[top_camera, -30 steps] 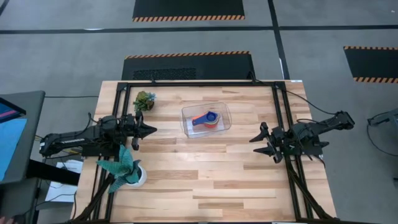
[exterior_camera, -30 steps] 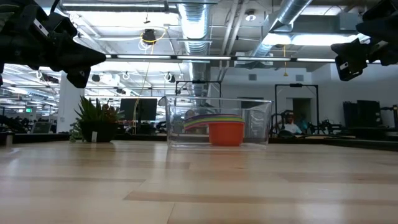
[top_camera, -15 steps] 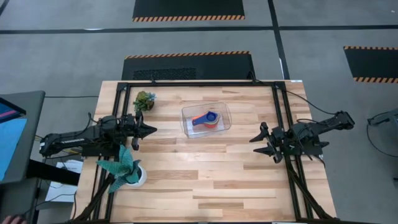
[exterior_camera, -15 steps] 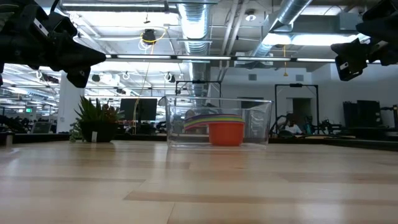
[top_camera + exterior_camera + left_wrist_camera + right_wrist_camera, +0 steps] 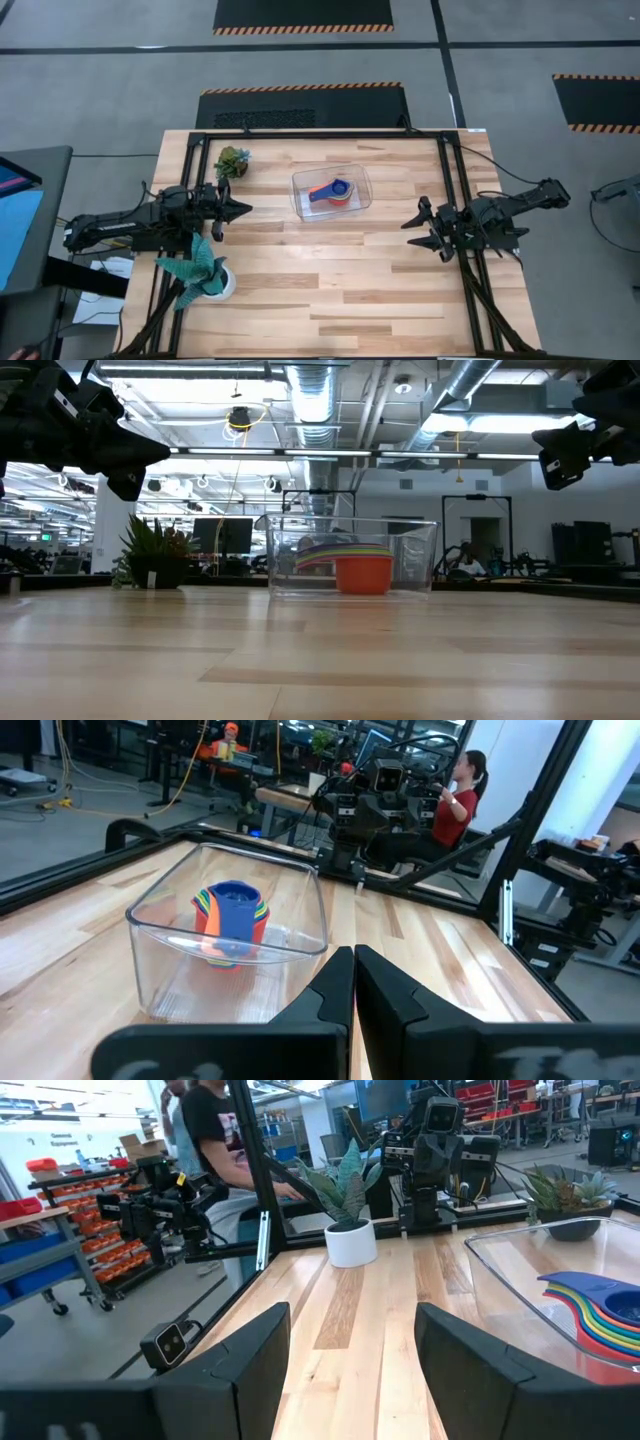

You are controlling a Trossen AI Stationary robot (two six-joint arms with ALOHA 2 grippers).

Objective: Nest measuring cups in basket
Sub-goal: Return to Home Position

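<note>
The measuring cups [image 5: 331,192] sit stacked one inside another in the clear basket [image 5: 304,179], orange outermost and dark blue on top; the low view shows the orange cup [image 5: 363,573] on the basket floor with the coloured handles fanned out. The basket [image 5: 420,560] stands on the table's far middle. My left gripper [image 5: 245,208] hovers left of the basket, shut and empty; in its wrist view [image 5: 354,982] the basket [image 5: 300,945] and the cups [image 5: 232,915] lie ahead. My right gripper [image 5: 414,227] hovers right of and nearer than the basket, open and empty [image 5: 352,1342].
A small dark plant [image 5: 231,162] stands near the far left corner. A teal leafy plant in a white pot [image 5: 203,270] stands at the left edge. A black frame [image 5: 445,180] runs along the table sides. Bare wood [image 5: 330,280] lies in the near middle. People show in the room beyond.
</note>
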